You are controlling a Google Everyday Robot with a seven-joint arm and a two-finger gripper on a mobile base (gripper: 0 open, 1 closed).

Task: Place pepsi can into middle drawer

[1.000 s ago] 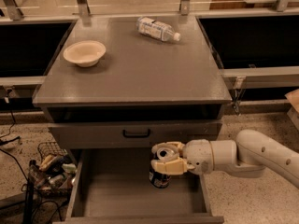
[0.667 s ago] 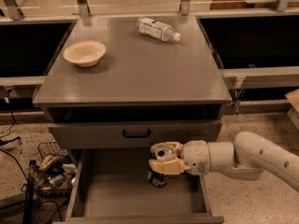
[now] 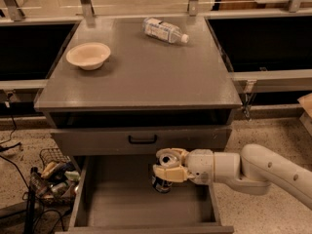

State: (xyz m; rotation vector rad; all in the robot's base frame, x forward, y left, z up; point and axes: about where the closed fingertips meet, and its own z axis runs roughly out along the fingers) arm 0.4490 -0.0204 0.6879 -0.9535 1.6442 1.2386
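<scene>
Jaws clamped on the pepsi can [image 3: 160, 184] near its upper end - cream fingers [image 3: 166, 174] wrap the dark body just under the silver top. The gripper [image 3: 168, 166] sits inside the open middle drawer [image 3: 122, 206], a little right of centre, just below the grey drawer front [image 3: 97, 141] with the black handle [image 3: 142, 140]. The white arm [image 3: 258, 172] comes in from the right, over the drawer's right wall.

Can: dark blue, leaning a little, base low over the flat grey drawer floor - whether it touches the floor, cannot tell. A patch of light print shows on its side; no lettering or logo can be read.

Cabinet top [image 3: 146, 82]: a cream bowl [image 3: 88, 55] stands upright at far left. A clear plastic water bottle [image 3: 165, 30] lies on its side at far centre-right, cap pointing right and nearer. Its label is white with blue marks; the text is unreadable. Bowl and bottle are well apart.

Floor, left of the drawer: a wire basket [image 3: 54, 178] holding mixed small items that cannot be made out, with dark cables [image 3: 12, 145] nearby.
</scene>
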